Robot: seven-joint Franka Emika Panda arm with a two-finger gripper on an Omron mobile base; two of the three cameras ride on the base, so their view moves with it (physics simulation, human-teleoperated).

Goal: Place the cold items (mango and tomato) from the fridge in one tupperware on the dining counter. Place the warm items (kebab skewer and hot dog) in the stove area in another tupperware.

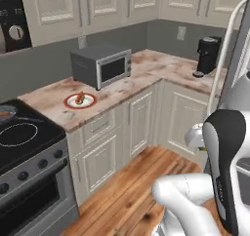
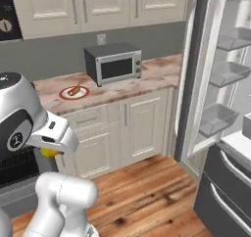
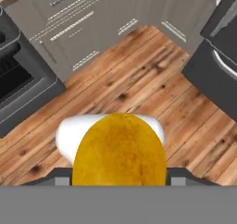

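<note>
The yellow-orange mango (image 3: 119,149) sits right at the hand, with my gripper (image 3: 119,179) shut on it above the wooden floor. In the right base view a bit of the mango (image 2: 48,153) peeks out under the hand, left of centre. The hot dog (image 1: 79,98) (image 2: 74,90) lies on a red-rimmed plate on the marbled top beside the stove area (image 1: 24,142). The fridge (image 2: 220,74) stands open at the right, its door shelves showing. The tomato, the tupperware and the dining counter are out of view.
A grey microwave (image 1: 101,65) (image 2: 113,62) stands on the marbled counter and a black coffee machine (image 1: 207,54) in the corner. A pan (image 1: 6,114) with something orange sits on the stove. Cream cabinets (image 3: 69,19) and the dark fridge drawers (image 3: 217,56) border the wooden floor (image 3: 139,79).
</note>
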